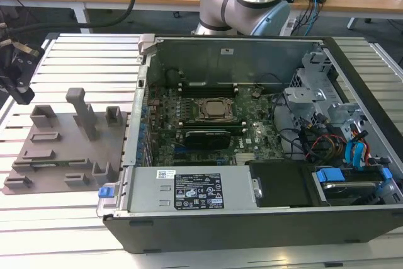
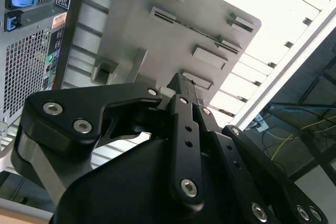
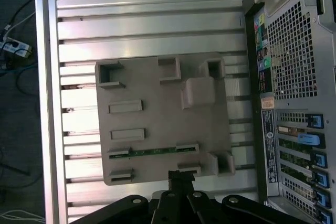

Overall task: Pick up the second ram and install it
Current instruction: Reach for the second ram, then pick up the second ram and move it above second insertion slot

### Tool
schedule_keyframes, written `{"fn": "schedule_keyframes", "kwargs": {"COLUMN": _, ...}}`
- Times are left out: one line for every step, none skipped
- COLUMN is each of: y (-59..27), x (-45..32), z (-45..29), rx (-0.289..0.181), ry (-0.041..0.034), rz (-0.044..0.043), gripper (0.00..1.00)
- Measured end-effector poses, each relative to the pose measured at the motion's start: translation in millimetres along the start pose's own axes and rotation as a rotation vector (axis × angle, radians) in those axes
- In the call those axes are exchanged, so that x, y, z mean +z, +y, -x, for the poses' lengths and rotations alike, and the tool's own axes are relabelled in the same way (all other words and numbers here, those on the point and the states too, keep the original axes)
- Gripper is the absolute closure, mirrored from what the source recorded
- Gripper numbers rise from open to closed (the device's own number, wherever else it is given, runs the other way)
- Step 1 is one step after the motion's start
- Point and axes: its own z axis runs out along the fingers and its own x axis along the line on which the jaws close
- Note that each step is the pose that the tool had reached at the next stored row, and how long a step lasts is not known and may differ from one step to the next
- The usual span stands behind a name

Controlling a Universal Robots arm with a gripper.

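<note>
The second ram [image 3: 152, 152], a slim dark green memory stick, stands on its long edge in a slot of the flat grey plastic fixture plate [image 3: 157, 93]. In the first wrist view it shows as a thin green strip, its two ends caught between small raised grey holders. Its long axis lies level and parallel to the ribs of the slatted aluminium counter [image 3: 147, 3]. One end points toward the perforated rear panel of the open dark grey computer case [image 3: 294, 51], and the other points away from it. The stick sits in the second row from one long edge of the plate, and nothing touches it.

The black gripper [image 3: 181, 173] hangs over that same edge of the plate, close to the ram's row but clear of the stick. Its fingers [image 3: 176, 178] are drawn close together and hold nothing. In the second wrist view the fingertips point down toward the plate. In the exterior view the gripper is at the exterior view's left, above the counter and raised off the plate.

Several grey blocks and a tall grey post [image 1: 80, 111] rise from the plate. Toward the exterior view's right, just beside the plate, the case lies on its side with its green motherboard [image 1: 252, 137] and square metal-framed CPU socket [image 1: 214, 110] exposed.
</note>
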Motion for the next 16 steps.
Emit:
{"fn": "schedule_keyframes", "kwargs": {"y": 0.0, "x": 0.0, "z": 0.0, "rx": 0.0, "ry": 0.0, "rz": 0.0, "gripper": 0.9}}
{"fn": "schedule_keyframes", "kwargs": {"y": -0.1, "x": 0.0, "z": 0.0, "rx": 0.0, "ry": 0.0, "rz": 0.0, "gripper": 0.9}}
{"fn": "schedule_keyframes", "kwargs": {"y": -0.1, "x": 0.0, "z": 0.0, "rx": 0.0, "ry": 0.0, "rz": 0.0, "gripper": 0.9}}
{"fn": "schedule_keyframes", "kwargs": {"y": -0.2, "x": 0.0, "z": 0.0, "rx": 0.0, "ry": 0.0, "rz": 0.0, "gripper": 0.9}}
{"fn": "schedule_keyframes", "kwargs": {"y": -0.2, "x": 0.0, "z": 0.0, "rx": 0.0, "ry": 0.0, "rz": 0.0, "gripper": 0.9}}
{"fn": "schedule_keyframes", "kwargs": {"y": -0.2, "x": 0.0, "z": 0.0, "rx": -0.002, "ry": 0.0, "rz": 0.0, "gripper": 0.9}}
{"fn": "schedule_keyframes", "kwargs": {"y": -0.2, "x": -0.1, "z": 0.0, "rx": -0.018, "ry": 0.0009, "rz": 0.0004, "gripper": 0.9}}
{"fn": "schedule_keyframes", "kwargs": {"y": -0.2, "x": -0.1, "z": 0.0, "rx": -0.045, "ry": 0.0021, "rz": 0.001, "gripper": 0.9}}
{"fn": "schedule_keyframes", "kwargs": {"y": -0.2, "x": 0.0, "z": 0.0, "rx": -0.077, "ry": 0.0035, "rz": 0.0018, "gripper": 0.9}}
{"fn": "schedule_keyframes", "kwargs": {"y": -0.2, "x": 0.0, "z": 0.0, "rx": -0.118, "ry": 0.0054, "rz": 0.0028, "gripper": 0.9}}
{"fn": "schedule_keyframes", "kwargs": {"y": -0.2, "x": 0.0, "z": 0.0, "rx": -0.134, "ry": 0.0061, "rz": 0.0032, "gripper": 0.9}}
{"fn": "schedule_keyframes", "kwargs": {"y": -0.2, "x": 0.0, "z": 0.0, "rx": -0.15, "ry": 0.0068, "rz": 0.0036, "gripper": 0.9}}
{"fn": "schedule_keyframes", "kwargs": {"y": -0.2, "x": 0.0, "z": 0.0, "rx": -0.173, "ry": 0.0077, "rz": 0.0042, "gripper": 0.9}}
{"fn": "schedule_keyframes", "kwargs": {"y": -0.2, "x": 0.0, "z": 0.0, "rx": -0.21, "ry": 0.0095, "rz": 0.0051, "gripper": 0.9}}
{"fn": "schedule_keyframes", "kwargs": {"y": -0.2, "x": 0.0, "z": 0.0, "rx": -0.276, "ry": 0.0124, "rz": 0.0067, "gripper": 0.9}}
{"fn": "schedule_keyframes", "kwargs": {"y": -0.2, "x": 0.0, "z": 0.0, "rx": -0.31, "ry": 0.0139, "rz": 0.0076, "gripper": 0.9}}
